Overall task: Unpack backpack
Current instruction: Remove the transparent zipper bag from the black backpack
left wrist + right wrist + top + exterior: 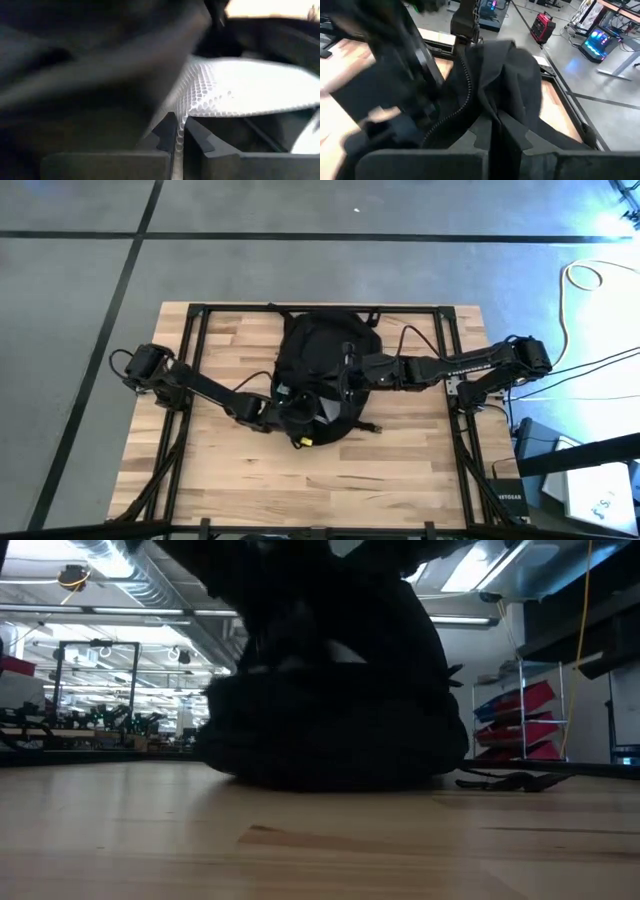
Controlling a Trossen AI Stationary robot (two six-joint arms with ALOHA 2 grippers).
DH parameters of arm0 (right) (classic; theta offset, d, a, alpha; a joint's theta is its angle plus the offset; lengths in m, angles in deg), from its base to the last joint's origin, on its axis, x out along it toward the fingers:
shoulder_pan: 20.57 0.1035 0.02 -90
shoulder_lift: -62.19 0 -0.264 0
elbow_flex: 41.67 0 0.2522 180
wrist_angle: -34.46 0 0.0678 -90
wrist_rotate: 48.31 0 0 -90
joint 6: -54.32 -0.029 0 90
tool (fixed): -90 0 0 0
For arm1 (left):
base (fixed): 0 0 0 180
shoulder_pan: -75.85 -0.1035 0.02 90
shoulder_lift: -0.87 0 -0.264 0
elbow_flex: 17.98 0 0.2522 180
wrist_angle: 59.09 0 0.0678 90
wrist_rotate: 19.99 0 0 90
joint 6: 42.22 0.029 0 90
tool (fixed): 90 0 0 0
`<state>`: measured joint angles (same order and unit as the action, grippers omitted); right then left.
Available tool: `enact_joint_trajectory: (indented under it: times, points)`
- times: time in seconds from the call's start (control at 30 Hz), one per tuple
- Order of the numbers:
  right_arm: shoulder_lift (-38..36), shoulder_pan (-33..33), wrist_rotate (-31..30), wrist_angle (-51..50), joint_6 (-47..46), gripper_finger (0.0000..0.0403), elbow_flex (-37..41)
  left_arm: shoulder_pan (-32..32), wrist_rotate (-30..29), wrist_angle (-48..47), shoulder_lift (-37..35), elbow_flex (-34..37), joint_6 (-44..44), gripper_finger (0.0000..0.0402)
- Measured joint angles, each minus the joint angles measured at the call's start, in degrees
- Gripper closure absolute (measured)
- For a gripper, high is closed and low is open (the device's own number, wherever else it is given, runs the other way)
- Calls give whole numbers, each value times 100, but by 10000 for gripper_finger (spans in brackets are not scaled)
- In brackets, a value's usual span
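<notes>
The backpack [325, 375] lies in the middle of the counter [200, 480]; the right hand [496, 131] is clenched on a fold of its black fabric beside the zipper; the left hand [178, 137] pinches a white mesh sheet [235, 90] inside the opening; the risk, I think: thin mesh may slip out, or the lifted flap may drop if the fold slides free

The backpack [325, 370] is black all over; the small yellow tag is on the left gripper; the white mesh [240, 87] has a honeycomb pattern; the table [400, 470] is pale striped wood
</notes>
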<state>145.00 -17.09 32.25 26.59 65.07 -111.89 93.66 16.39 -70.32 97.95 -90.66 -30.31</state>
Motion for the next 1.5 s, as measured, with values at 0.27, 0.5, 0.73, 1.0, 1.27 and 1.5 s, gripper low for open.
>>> enact_joint_trajectory:
  times: [0.27, 0.5, 0.73, 1.0, 1.27, 1.5]
  points:
    - [7, -270, -56, -174, 0, 402, 13, 439, -253, -27, -517, -2, 166, 401]
    - [15, -432, -52, -217, 2, 402, 22, 999, -523, -18, -800, -17, 201, 401]
    - [20, -695, -253, -558, 46, 402, 28, 1523, -837, -16, -859, -22, 246, 401]
    - [22, -1039, -301, -892, 163, 402, 30, 1926, -1461, -89, -973, -24, 40, 401]
    - [24, -1431, -301, -1219, 174, 402, 32, 2419, -2443, -391, -1271, -31, 63, 401]
    - [24, -1448, -419, -1227, 259, 402, 32, 3042, -3634, -461, -1338, -31, 351, 401]
